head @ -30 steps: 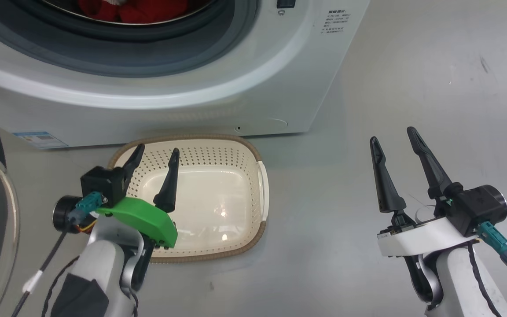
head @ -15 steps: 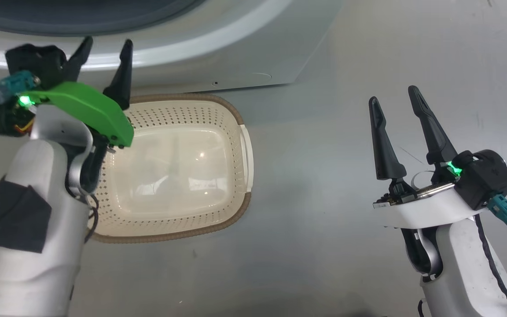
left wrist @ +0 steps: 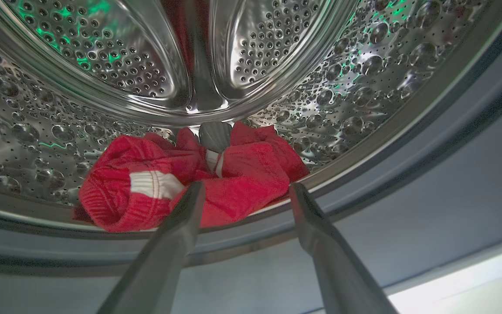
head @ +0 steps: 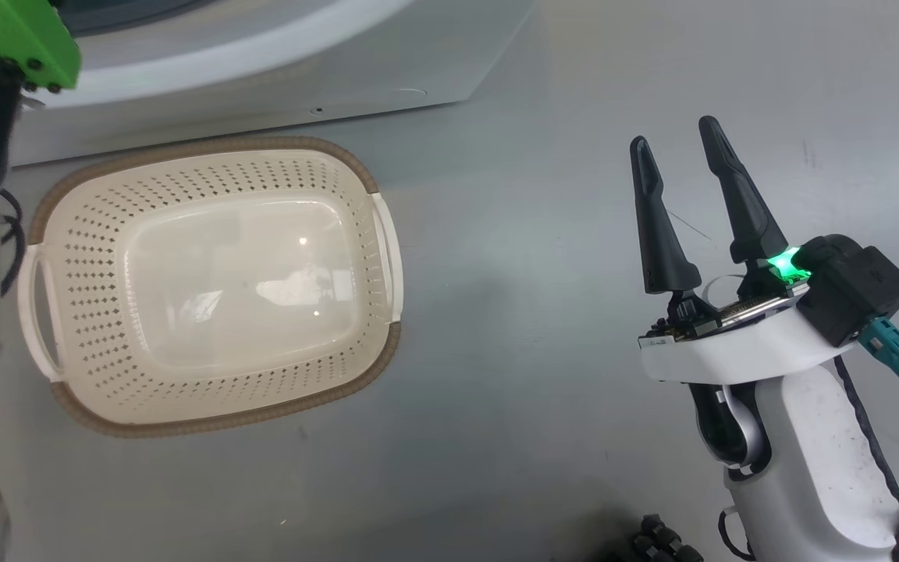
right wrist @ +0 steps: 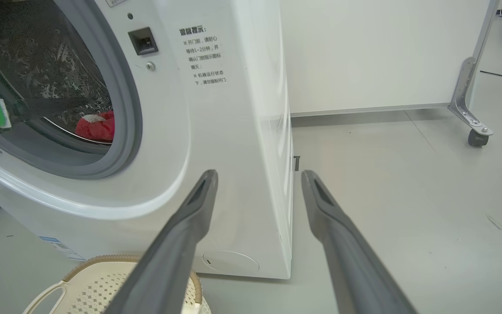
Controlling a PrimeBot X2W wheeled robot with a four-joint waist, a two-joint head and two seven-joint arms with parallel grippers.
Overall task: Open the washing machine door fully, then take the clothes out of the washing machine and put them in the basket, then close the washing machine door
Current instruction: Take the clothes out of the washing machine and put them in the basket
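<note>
Clothes (left wrist: 251,174) are now the left arm's target. In the left wrist view the left gripper (left wrist: 245,186) has its two fingers spread wide and holds nothing. The tips are just short of the red bundle, which lies at 6 o'clock in the steel drum (left wrist: 103,52), against the front lip. The door step looks finished, since the mouth is open. The grab itself has not yet been made.

In the head view, nearest the robot, the right gripper (head: 673,133) stands at 3 o'clock over bare floor. It is also spread and empty, and well apart from everything else. The basket (head: 200,143) lies empty at 9 o'clock, just in front of the washing machine (head: 262,78), which runs across 11 to 12 o'clock. The left arm's green wrist cover (head: 28,39) juts in at 11 o'clock, up at the machine's front. The right wrist view shows the same reach, with the green cover at the grey seal (right wrist: 124,109) and red fabric beyond it.

A second ago the left gripper hung over the basket, fingers just as wide; since then it has swung level into the opening. The head camera has tipped down and turned, so the basket's slide across the picture is the camera's doing. The right gripper has barely moved.
</note>
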